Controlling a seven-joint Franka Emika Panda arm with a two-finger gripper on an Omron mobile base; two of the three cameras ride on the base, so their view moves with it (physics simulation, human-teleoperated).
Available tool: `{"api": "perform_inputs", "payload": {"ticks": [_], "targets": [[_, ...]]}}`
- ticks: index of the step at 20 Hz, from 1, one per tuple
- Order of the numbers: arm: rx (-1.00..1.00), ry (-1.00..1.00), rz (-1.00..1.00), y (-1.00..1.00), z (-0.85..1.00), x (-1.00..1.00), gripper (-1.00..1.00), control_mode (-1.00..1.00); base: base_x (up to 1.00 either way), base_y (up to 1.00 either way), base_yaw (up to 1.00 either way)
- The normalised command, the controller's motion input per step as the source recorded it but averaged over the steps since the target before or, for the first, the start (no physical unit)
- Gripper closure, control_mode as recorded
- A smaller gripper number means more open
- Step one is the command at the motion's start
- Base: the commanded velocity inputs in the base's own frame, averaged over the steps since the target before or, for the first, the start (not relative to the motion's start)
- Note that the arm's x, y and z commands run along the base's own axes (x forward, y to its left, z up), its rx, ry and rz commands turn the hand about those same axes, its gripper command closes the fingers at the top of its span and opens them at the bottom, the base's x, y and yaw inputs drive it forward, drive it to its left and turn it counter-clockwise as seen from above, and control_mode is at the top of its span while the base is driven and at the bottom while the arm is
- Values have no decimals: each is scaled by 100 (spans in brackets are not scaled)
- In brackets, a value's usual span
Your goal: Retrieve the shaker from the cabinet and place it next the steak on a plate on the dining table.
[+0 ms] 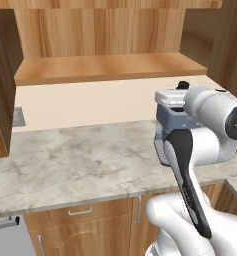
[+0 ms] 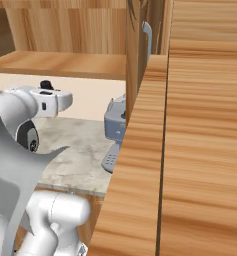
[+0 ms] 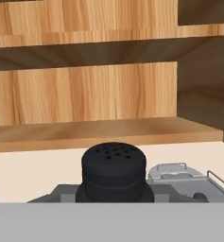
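The shaker (image 3: 113, 171) sits in the gripper (image 3: 114, 198), apparently clamped, its perforated black cap facing the cabinet (image 3: 85, 94), whose shelf (image 1: 110, 67) lies bare above the marbled bench (image 1: 80, 160).

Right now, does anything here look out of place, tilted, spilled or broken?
Nothing stands out. The shaker is upright with its cap on, in front of the open cabinet, and the counter shows no spill or damage.

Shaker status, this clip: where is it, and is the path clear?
Shaker off the cabinet shelf, sitting right in front of the hand camera, apparently held; fingers partly visible. Arm over the marbled counter. Grey appliance close beside it.
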Motion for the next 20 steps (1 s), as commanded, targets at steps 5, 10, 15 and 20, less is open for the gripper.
{"api": "perform_inputs", "payload": {"ticks": [5, 10, 15, 20], "targets": [[-3, 0, 0, 0, 2, -100, 100, -100, 0, 0, 0], [-2, -1, -1, 0, 4, -97, 100, -100, 0, 0, 0], [0, -3, 0, 0, 0, -53, 100, 100, -40, 6, 0], [0, 0, 0, 0, 0, 0, 100, 100, -100, 69, 25]]}}
